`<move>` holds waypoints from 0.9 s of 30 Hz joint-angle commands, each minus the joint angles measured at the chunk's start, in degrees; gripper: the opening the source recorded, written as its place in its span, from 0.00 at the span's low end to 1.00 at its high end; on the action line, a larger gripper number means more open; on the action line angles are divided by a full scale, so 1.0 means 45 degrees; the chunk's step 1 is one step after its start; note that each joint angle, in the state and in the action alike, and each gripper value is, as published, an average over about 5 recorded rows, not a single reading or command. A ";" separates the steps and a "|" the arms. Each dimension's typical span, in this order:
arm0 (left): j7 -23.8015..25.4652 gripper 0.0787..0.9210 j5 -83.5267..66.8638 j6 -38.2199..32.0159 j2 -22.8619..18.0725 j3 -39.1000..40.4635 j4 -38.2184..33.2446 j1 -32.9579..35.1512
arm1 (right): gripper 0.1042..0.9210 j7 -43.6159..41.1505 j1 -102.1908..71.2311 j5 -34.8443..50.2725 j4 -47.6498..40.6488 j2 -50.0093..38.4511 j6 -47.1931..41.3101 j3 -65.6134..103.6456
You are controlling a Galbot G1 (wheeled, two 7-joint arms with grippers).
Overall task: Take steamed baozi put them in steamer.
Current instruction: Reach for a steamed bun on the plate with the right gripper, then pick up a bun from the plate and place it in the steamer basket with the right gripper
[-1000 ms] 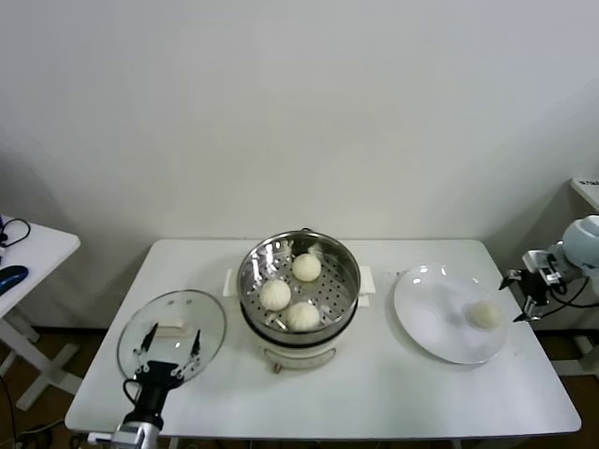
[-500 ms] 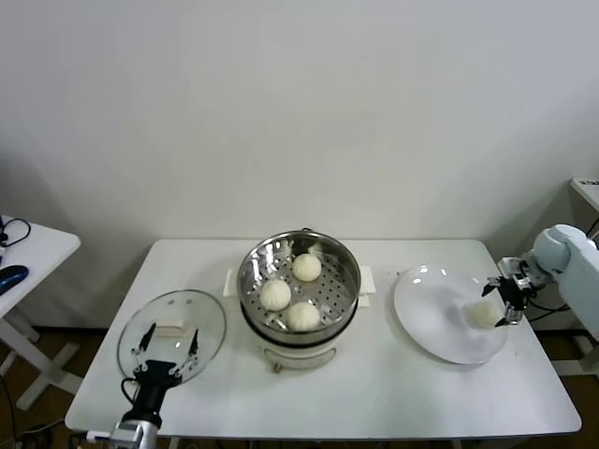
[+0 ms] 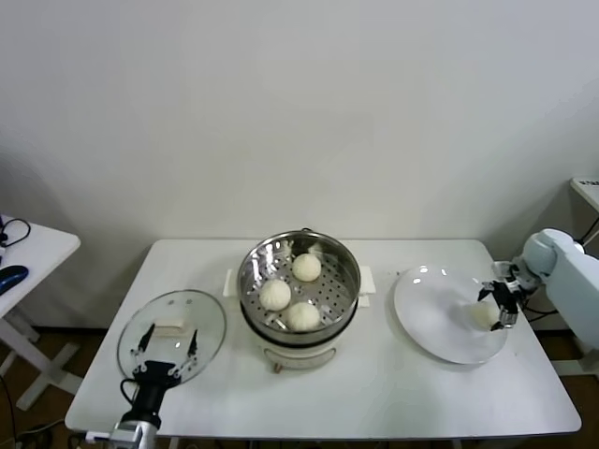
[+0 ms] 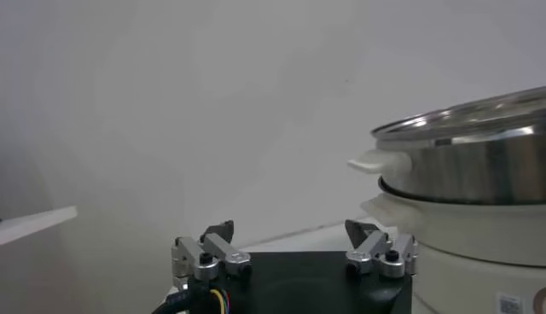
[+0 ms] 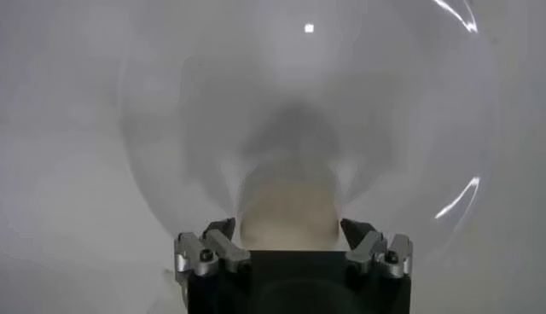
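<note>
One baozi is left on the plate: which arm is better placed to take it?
Right. The right pincer is open around the last baozi on the plate. The left pincer hangs open over the glass lid, across the steamer from it.

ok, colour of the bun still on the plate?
Cream-white, plain and smooth. The last baozi on the plate shows best in the right wrist view.

Counted four steamed baozi: three (image 3: 274, 295) (image 3: 306, 267) (image 3: 302, 316) inside one steamer (image 3: 348, 281), one (image 3: 481, 315) between the right gripper's (image 3: 496, 304) fingers. Also one plate (image 3: 426, 313), one glass lid (image 3: 173, 327).
</note>
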 commanded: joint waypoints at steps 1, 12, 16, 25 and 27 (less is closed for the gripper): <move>-0.0012 0.88 0.0007 0.0007 -0.0015 0.0000 0.0017 -0.0005 | 0.88 -0.0021 -0.0027 -0.0248 -0.0390 0.0243 0.0012 0.0078; -0.0029 0.88 0.0017 0.0015 -0.0022 -0.0006 0.0041 -0.0026 | 0.74 -0.0026 0.0154 -0.0202 -0.0657 0.0298 -0.0022 0.0136; -0.0032 0.88 0.0021 0.0012 -0.0026 -0.0013 0.0039 -0.0017 | 0.72 -0.0030 0.0225 -0.0050 -0.0599 0.0265 -0.0043 0.0073; -0.0025 0.88 0.0036 0.0023 -0.0050 -0.0006 -0.0010 -0.0011 | 0.72 -0.0005 0.1767 0.4267 0.1041 -0.0558 -0.1638 -0.2941; -0.0021 0.88 0.0048 0.0026 -0.0049 0.0003 -0.0042 -0.0007 | 0.72 0.0025 0.2383 0.5435 0.1544 -0.0755 -0.2174 -0.3927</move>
